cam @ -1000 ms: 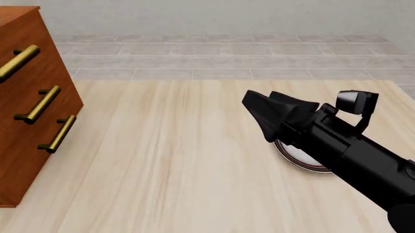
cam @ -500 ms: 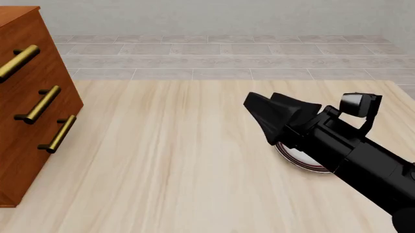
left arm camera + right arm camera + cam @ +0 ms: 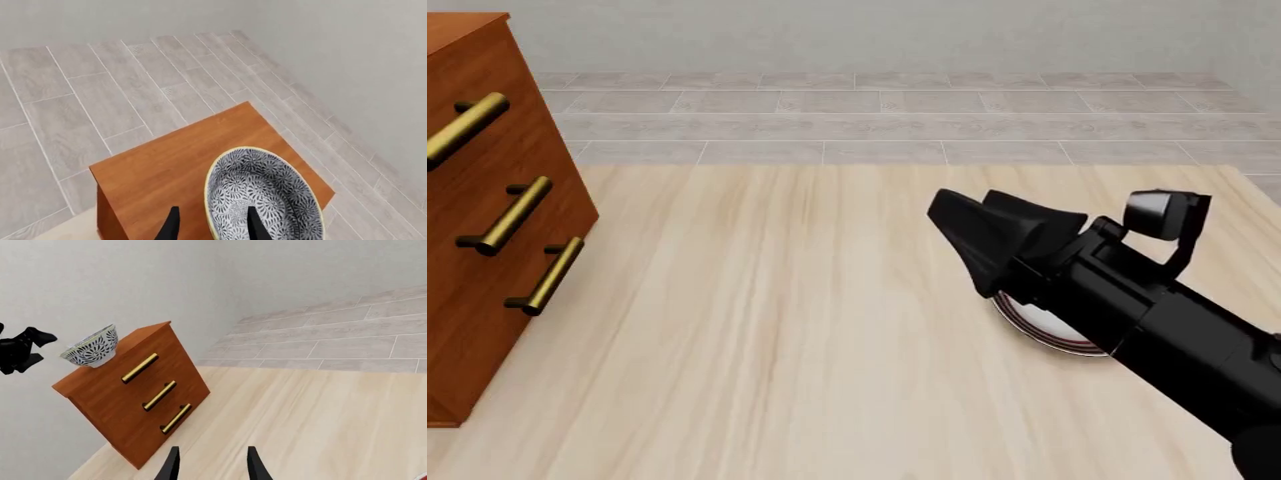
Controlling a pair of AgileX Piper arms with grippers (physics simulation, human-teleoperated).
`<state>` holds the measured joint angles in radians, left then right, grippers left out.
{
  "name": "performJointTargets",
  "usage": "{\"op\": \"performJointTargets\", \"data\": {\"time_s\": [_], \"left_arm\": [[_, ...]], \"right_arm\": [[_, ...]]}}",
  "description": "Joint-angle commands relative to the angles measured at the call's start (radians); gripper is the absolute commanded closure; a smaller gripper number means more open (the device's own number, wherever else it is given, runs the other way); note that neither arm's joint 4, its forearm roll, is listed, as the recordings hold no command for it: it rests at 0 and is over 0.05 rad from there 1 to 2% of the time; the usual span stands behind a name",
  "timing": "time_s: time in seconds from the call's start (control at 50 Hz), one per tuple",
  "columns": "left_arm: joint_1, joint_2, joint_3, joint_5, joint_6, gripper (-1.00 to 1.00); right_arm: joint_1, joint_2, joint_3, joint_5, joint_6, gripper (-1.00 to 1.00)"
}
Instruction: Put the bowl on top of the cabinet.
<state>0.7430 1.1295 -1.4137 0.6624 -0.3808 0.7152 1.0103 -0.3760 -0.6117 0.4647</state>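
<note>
The blue-patterned bowl (image 3: pixel 263 200) stands on the top of the reddish-brown cabinet (image 3: pixel 160 175), close to one edge. In the right wrist view the bowl (image 3: pixel 91 346) rests upright on the cabinet (image 3: pixel 127 405), and my left gripper (image 3: pixel 23 350) hovers just beside it, apart from the rim. In its own view the left gripper (image 3: pixel 212 225) is open, fingers spread either side of the bowl's near rim. My right gripper (image 3: pixel 968 205) is open and empty over the table. The front view shows only the cabinet's (image 3: pixel 481 250) drawer front; bowl and left arm are out of that frame.
A flat white plate with red rings (image 3: pixel 1048 325) lies on the table under the right arm. Brass bar handles (image 3: pixel 514 215) stick out from the cabinet's front. Grey tiled floor (image 3: pixel 881 130) lies beyond the table's far edge.
The right arm has shifted very slightly to the right in the front view. Nothing else there has moved.
</note>
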Motion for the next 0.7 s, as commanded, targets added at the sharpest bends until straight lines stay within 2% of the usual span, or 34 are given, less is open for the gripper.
{"op": "performJointTargets", "data": {"time_s": [0.02, 0.44, 0.7], "left_arm": [[-0.008, -0.017, -0.048, 0.033, -0.015, -1.0], [-0.029, -0.054, -0.13, 0.095, -0.036, -1.0], [-0.078, -0.08, -0.153, 0.128, -0.032, -1.0]], "right_arm": [[-0.001, 0.009, -0.005, -0.003, -0.001, -1.0], [0.0, -0.007, 0.0, 0.006, -0.001, -1.0], [0.002, 0.0, -0.001, 0.001, 0.0, -1.0]]}}
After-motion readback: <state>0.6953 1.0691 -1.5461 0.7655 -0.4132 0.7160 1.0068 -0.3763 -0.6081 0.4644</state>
